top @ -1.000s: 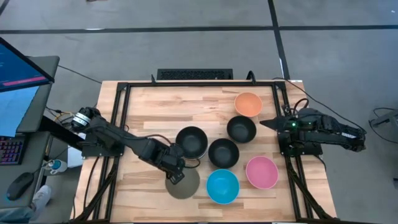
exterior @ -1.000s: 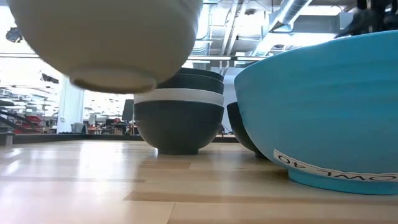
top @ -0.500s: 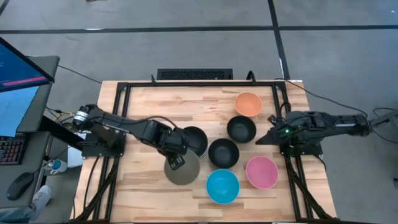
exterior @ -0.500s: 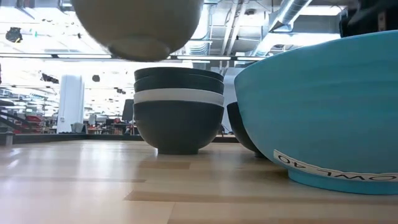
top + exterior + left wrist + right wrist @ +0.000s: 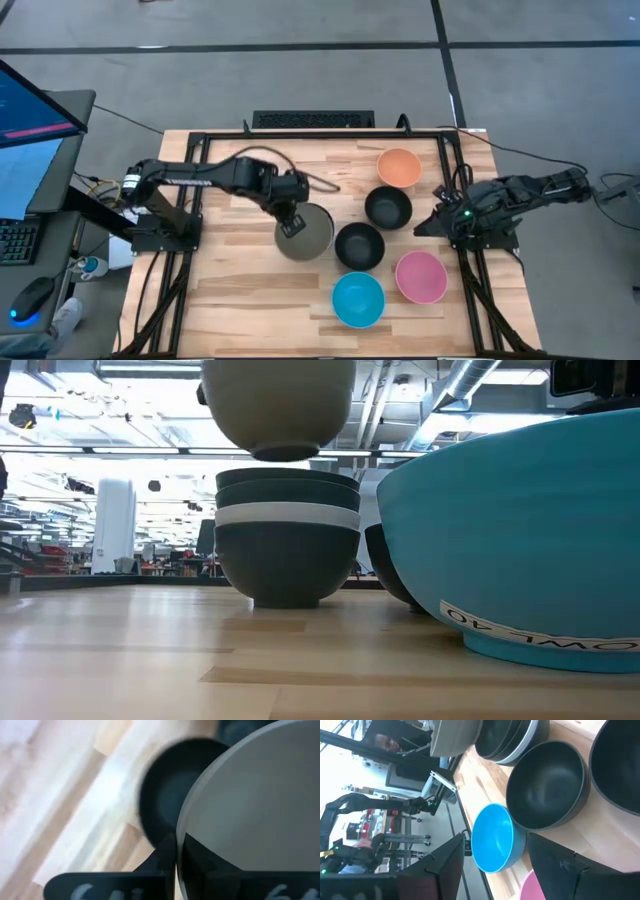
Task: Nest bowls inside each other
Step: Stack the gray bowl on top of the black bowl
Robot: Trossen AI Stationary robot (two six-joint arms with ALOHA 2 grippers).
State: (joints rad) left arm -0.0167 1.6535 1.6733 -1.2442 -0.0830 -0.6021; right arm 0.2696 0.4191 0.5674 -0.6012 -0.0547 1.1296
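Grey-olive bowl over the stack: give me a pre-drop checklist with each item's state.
1. Left gripper grips the grey-olive bowl by its rim: ok.
2. Bowl clear above the stack, gap visible: ok.
3. Bowl centred over the stack: roughly ok in the low view; in depth cannot tell.
4. Bowl level: cannot tell.
5. Right gripper clear, at the table's right edge: ok.
6. Nearest black bowl clear of the drop: ok.

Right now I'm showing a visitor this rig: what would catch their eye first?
The left gripper holds a grey-olive bowl in the air above a nested stack of black and white bowls. The bright blue bowl fills the low view's right side.
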